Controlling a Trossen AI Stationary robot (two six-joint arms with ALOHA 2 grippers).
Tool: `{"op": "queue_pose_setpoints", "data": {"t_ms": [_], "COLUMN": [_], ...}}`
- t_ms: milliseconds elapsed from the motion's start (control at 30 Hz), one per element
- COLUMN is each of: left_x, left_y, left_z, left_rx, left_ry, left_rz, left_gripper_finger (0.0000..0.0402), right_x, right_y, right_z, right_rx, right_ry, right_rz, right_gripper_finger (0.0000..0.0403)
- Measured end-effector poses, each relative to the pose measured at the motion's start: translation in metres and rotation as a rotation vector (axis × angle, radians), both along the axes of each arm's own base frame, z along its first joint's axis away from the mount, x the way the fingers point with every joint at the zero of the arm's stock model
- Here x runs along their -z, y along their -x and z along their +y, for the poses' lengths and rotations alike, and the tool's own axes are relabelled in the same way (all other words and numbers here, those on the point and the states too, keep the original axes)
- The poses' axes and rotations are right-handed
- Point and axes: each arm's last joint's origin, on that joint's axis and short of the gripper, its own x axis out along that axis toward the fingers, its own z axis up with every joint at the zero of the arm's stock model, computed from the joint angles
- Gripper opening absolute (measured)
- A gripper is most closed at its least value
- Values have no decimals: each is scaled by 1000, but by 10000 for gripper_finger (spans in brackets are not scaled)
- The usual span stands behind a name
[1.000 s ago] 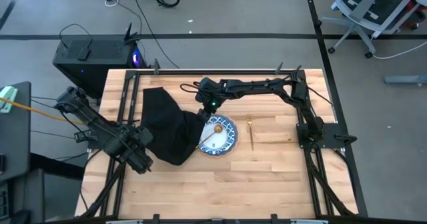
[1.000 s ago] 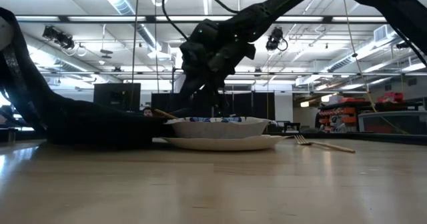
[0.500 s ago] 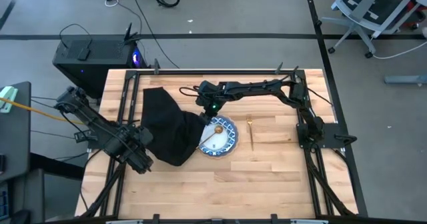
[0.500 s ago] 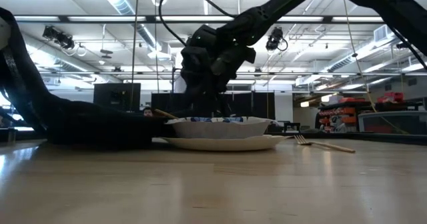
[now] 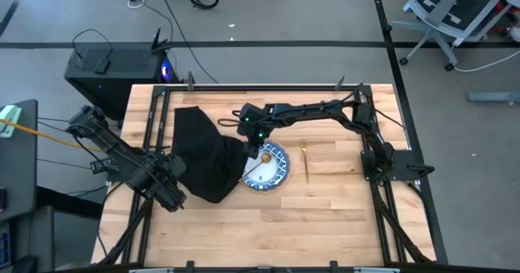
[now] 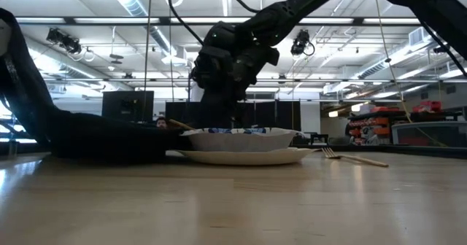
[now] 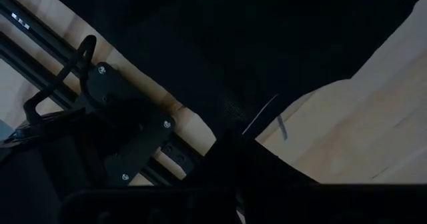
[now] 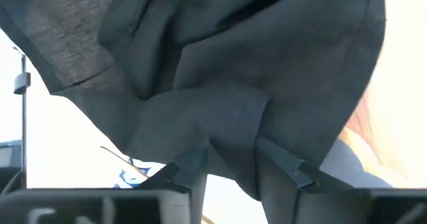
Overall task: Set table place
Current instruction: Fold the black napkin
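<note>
The black napkin (image 5: 203, 155) lies crumpled on the table's (image 5: 325, 204) left half. Its right edge reaches the round plate (image 5: 282, 175). On the plate sits the blue-and-white dish (image 5: 272, 161) with the gold spoon (image 5: 258, 167) in it. The gold fork (image 5: 306, 164) lies on the wood to the right of the plate. My right gripper (image 5: 248, 145) is down at the napkin's right edge beside the plate, its fingers close together on cloth. My left gripper (image 5: 173, 197) is at the napkin's near left corner. My right gripper has a raised fold of the napkin near its right edge (image 8: 230, 154) between its two fingers (image 8: 190, 171). It comes from above, pointing down. Creases in the cloth run toward the gap. The napkin's left corner is held up off the table by my left gripper.
Black rails (image 5: 154, 135) edge the table. Bare wood lies near the front edge (image 5: 309, 224) and at the far right (image 5: 341, 143). The right arm (image 5: 317, 108) stretches across the table's far part.
My right gripper has gone a little toward the table's near edge, still at the napkin's right edge. The napkin, plate, dish, spoon and fork have stayed put.
</note>
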Motion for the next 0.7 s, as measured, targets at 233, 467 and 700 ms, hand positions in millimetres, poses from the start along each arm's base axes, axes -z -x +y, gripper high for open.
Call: {"op": "queue_pose_setpoints", "data": {"t_ms": [233,467,700], "left_x": [0,0,-2], "left_y": [0,0,0], "left_z": [0,0,3], "left_rx": [1,-2,-64], "left_ry": [-9,-9,-36], "left_rz": [-7,-7,-59], "left_gripper_finger": [5,5,5], "right_x": [0,-34,-115], "right_y": [-1,6,38], "right_z": [7,6,-1], "right_rx": [-15,-32,29], "right_ry": [23,158,308], "right_rz": [0,-87,-245], "right_gripper_finger": [17,5,3]}}
